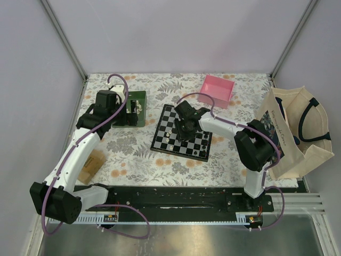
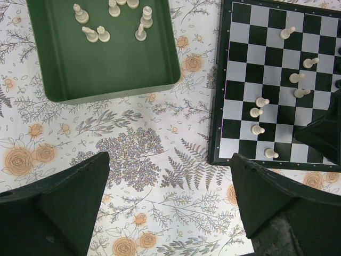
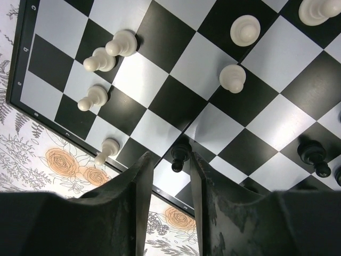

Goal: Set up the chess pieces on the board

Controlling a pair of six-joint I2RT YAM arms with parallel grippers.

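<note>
From above, you have the chessboard (image 1: 161,125) in the middle of the frame. The right gripper (image 1: 186,128) is over it, and the left gripper (image 1: 129,113) is at the green tray (image 1: 139,97), centre left. A pink box (image 1: 217,89) sits up and right of the board, and a tote bag (image 1: 293,133) is at the right edge.

In your left wrist view, the fingers (image 2: 69,202) stand spread wide over the floral tablecloth (image 2: 133,149). Cream-white pieces (image 2: 101,34) sit in the tray at upper left, and more stand on the board at right.

In your right wrist view, the jaws are drawn narrow around a black pawn (image 3: 180,156) standing near the board's edge, lower centre. You cannot tell whether they pinch it. White pawns (image 3: 98,60) stand at upper left and upper right.
</note>
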